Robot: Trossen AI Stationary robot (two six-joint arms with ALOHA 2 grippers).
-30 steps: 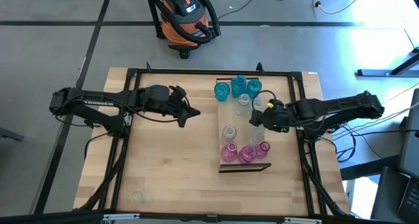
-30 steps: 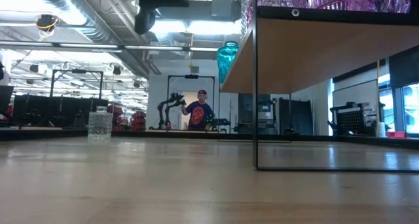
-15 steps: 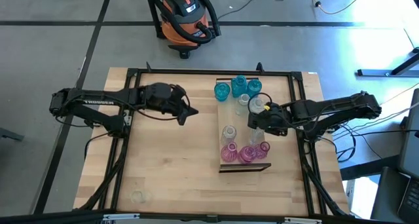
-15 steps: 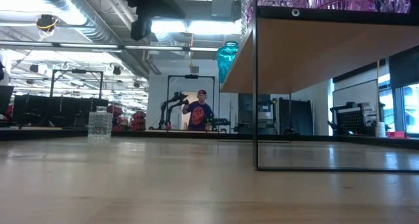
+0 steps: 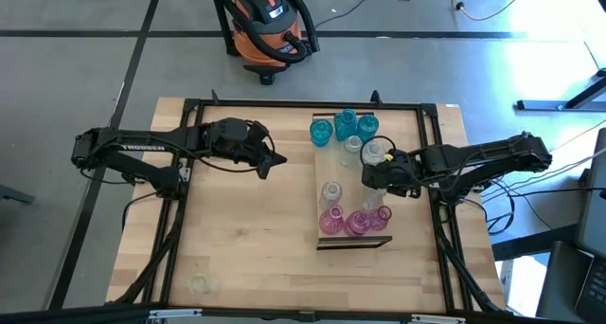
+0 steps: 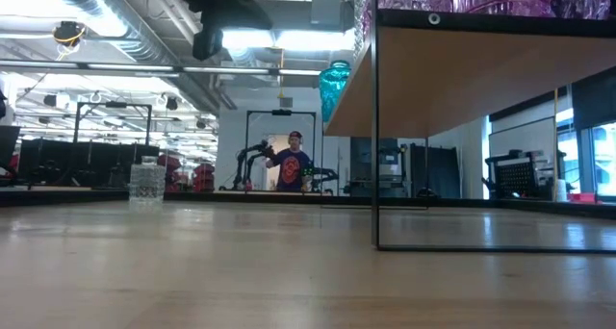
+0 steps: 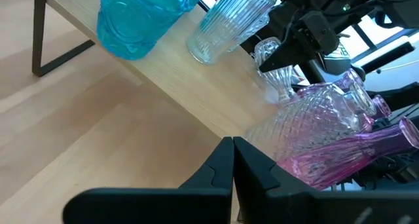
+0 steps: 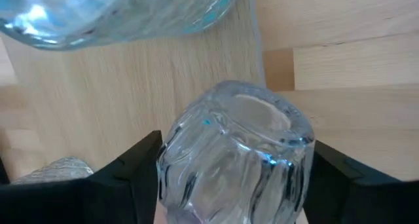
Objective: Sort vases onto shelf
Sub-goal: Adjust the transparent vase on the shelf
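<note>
The shelf (image 5: 327, 165) is a light-wood board raised on the table's right half. Teal vases (image 5: 345, 124) stand at its far end, clear ones (image 5: 330, 189) in the middle and pink ones (image 5: 357, 222) at its near end. My right gripper (image 5: 376, 172) is over the shelf's right edge, part closed on a clear vase (image 8: 232, 158). My left gripper (image 5: 276, 161) hovers shut, left of the shelf, touching nothing. One more clear vase (image 5: 199, 284) stands on its base at the table's near left. My right gripper holds the clear ribbed vase by its body (image 8: 180, 171), pinched between the two fingers (image 8: 127, 168), one on each side. The fingers come from the table's right, slanting down. Whether its base rests on the shelf (image 8: 131, 86) or hangs just above, I cannot tell.
Black frame rails (image 5: 189, 116) run along the table's edges. An orange and black vacuum (image 5: 270, 26) sits on the floor past the far edge. Bare wood lies between my left gripper and the shelf. A person (image 6: 292, 165) stands far back in the room.
My right gripper with the clear vase has shifted slightly along the shelf's right edge, first toward the table's left, then back toward the right. My left gripper has drawn back a little toward the table's left.
</note>
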